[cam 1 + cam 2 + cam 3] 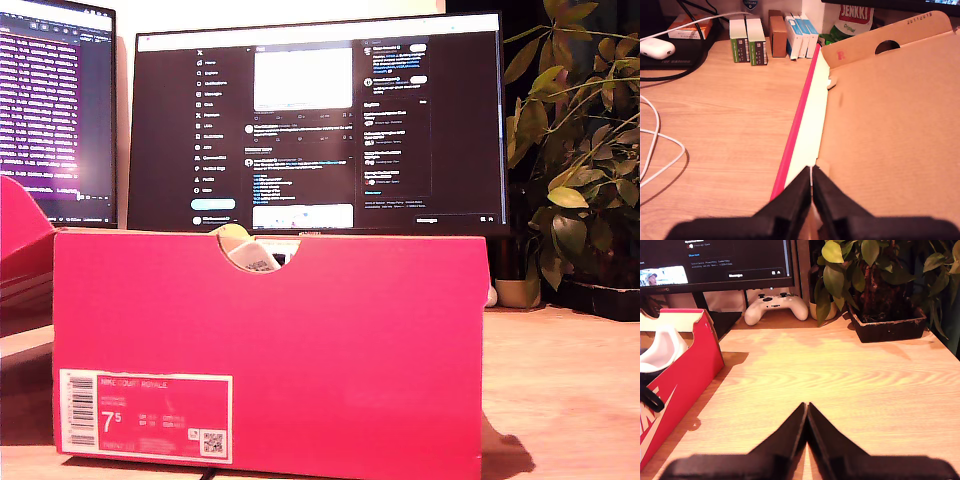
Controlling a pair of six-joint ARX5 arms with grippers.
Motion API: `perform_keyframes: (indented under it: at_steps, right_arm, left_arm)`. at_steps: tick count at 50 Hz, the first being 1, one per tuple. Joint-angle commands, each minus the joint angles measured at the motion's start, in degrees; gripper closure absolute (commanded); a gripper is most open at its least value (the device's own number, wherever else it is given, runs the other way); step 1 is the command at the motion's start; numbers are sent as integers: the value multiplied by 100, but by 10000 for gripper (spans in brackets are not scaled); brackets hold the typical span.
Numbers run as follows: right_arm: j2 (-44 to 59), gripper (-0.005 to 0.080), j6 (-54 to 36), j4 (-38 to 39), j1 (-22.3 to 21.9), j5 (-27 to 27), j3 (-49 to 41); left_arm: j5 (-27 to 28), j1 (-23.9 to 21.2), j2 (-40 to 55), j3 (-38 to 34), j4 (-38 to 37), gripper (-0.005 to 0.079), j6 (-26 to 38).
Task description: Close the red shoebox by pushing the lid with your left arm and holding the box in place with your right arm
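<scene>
The red shoebox (270,350) stands on the wooden desk (570,400), filling the exterior view's near ground, its lid (890,130) open. My first gripper (811,187) is pinched narrow at the lid's edge; my second gripper (806,422), jaws together, holds nothing beside the box. Monitor (320,120), plant (880,280) and game controller (776,307) stand behind.

Matt red cardboard shoebox (270,350), raw brown card inside flat open lid (890,130); smooth pale wood-grain bench (840,375).
</scene>
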Motion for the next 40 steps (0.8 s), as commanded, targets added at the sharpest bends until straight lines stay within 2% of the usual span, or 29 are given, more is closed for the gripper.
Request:
perform_keyframes:
  at_steps: [1, 9, 20, 29, 31, 40]
  right_arm:
    - [-24, 764, -136, 61, 15, 2, -131]
    - [-24, 764, -131, 66, 15, 2, -131]
    - [-24, 764, 85, 66, 15, -68, -131]
    - [-24, 764, 1204, 212, 15, -160, -107]
    - [-24, 764, 1434, 258, 15, -343, -85]
    - [-24, 764, 2238, 251, 15, -1147, 90]
  left_arm:
    - [22, -15, -48, -168, 92, 761, -35]
    - [98, -15, -48, -168, 101, 761, -284]
    - [101, -15, -48, -168, 116, 761, -289]
    - [315, -15, -48, -153, 546, 761, -1102]
    - [437, -17, -48, -140, 758, 761, -1574]
    - [863, -15, -48, 87, 1510, 761, -2343]
